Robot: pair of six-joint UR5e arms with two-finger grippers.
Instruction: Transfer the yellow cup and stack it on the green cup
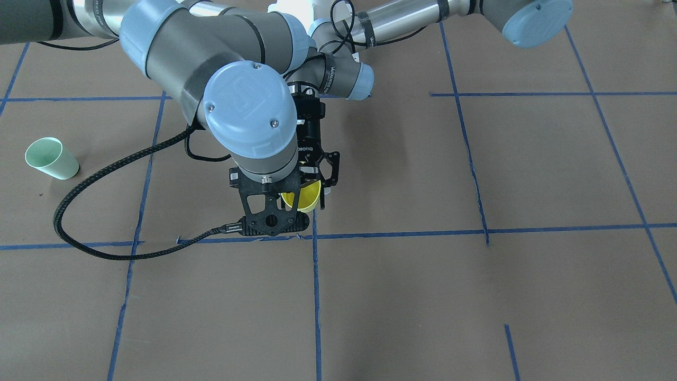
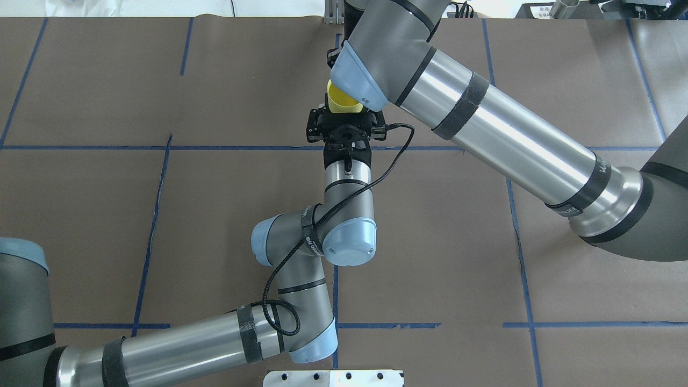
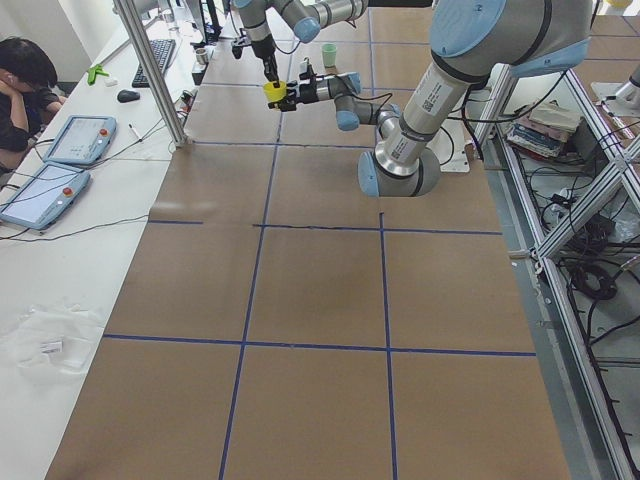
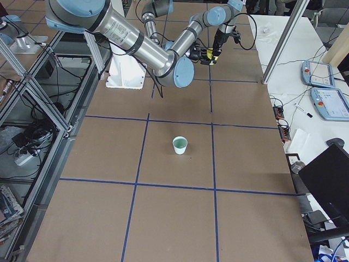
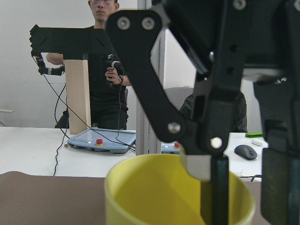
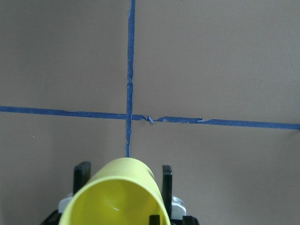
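Note:
The yellow cup (image 1: 305, 201) hangs upright in the air above the table's middle, between both grippers. My left gripper (image 2: 344, 114) reaches in level and is shut on the cup's sides; its fingers (image 6: 82, 172) flank the cup (image 6: 123, 185) in the right wrist view. My right gripper (image 5: 246, 187) comes down from above with its jaws a little apart. One finger is inside the cup (image 5: 154, 192) and the other is outside the rim. The green cup (image 1: 51, 157) stands alone, open end up, far off on the robot's right side, and also shows in the exterior right view (image 4: 180, 144).
Blue tape lines (image 1: 402, 233) grid the brown table. A black cable (image 1: 79, 211) loops from my right wrist over the table. Operators (image 5: 110, 70), tablets (image 3: 75, 140) and a metal post (image 3: 150, 70) are beyond the far edge.

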